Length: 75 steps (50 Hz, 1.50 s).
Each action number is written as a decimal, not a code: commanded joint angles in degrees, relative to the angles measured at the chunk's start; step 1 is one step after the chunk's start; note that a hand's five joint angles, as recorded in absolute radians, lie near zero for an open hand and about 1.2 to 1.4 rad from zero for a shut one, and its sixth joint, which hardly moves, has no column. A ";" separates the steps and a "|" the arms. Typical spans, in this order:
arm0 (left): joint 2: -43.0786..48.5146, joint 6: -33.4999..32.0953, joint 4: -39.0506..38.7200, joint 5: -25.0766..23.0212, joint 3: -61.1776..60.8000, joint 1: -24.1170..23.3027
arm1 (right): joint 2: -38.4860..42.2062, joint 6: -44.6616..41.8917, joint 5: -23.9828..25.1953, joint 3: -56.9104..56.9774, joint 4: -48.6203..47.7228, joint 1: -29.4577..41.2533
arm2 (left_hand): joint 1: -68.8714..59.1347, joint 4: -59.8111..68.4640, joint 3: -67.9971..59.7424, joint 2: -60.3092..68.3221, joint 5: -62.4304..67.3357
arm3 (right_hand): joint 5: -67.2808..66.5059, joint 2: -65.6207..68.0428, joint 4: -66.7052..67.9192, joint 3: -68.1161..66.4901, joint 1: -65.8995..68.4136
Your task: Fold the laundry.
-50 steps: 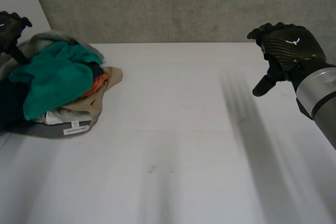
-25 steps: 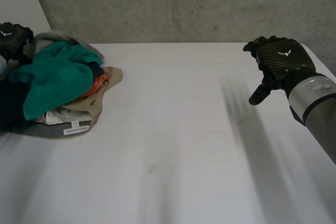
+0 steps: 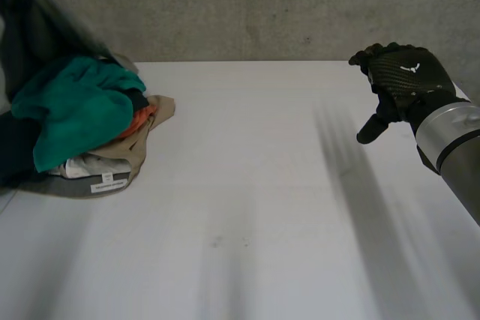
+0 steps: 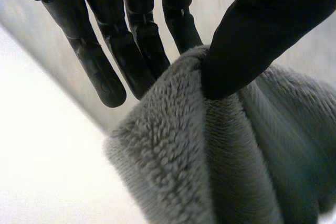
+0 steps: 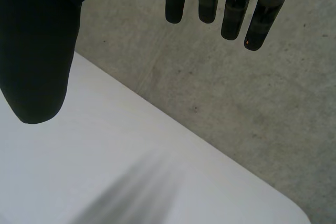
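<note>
Grey fleece (image 4: pixel 210 145) pinched in your left robot hand (image 4: pixel 252 40), above the laundry pile (image 3: pixel 82 125).
Thumb presses the fleece's edge against the fingers (image 4: pixel 134 51), likely to draw one piece clear of the heap at the desk's (image 3: pixel 262 185) far left for folding; your right robot hand (image 3: pixel 405 73) hovers at the far right, fingers relaxed and apart, holding nothing, probably waiting to take a second corner.

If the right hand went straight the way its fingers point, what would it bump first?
Probably the wall. The right hand is open, and its fingers point over the table's far edge with nothing between, though depth is hard to judge.
</note>
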<state>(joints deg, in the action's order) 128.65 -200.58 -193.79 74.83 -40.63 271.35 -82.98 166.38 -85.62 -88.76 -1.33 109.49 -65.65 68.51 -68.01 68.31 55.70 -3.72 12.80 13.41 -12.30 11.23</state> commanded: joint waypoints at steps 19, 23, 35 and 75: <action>-4.03 20.05 -5.46 -6.46 -25.56 -44.23 | -3.25 -0.09 -0.25 0.96 -0.34 -1.12 | 43.44 -46.30 45.81 -46.10 -43.50 | 3.72 -2.80 -3.41 2.30 -1.23; -3.92 19.44 -3.62 -6.28 -25.38 -43.97 | -2.72 -0.52 -0.16 1.05 -0.34 -2.43 | 53.08 -55.94 55.44 -55.74 -53.13 | 3.72 -2.80 -3.41 2.30 -1.23; -21.30 13.74 2.63 -5.93 -37.74 -34.06 | 0.45 -12.02 0.45 2.28 2.29 -2.97 | 49.72 -52.58 52.09 -52.39 -49.78 | 3.72 -2.80 -3.41 2.30 -1.23; 3.02 -18.36 4.21 -5.31 -34.35 -14.00 | 21.45 -2.90 4.15 2.28 7.13 3.10 | -4.72 1.86 -2.35 2.05 4.66 | -61.55 62.47 61.86 -62.97 64.04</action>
<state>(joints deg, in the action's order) 130.38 -217.61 -189.63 69.17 -77.57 258.02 -61.98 163.63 -81.62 -86.50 5.71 111.81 -43.13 40.45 -40.30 41.28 30.07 -32.72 44.95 44.36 -44.46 38.90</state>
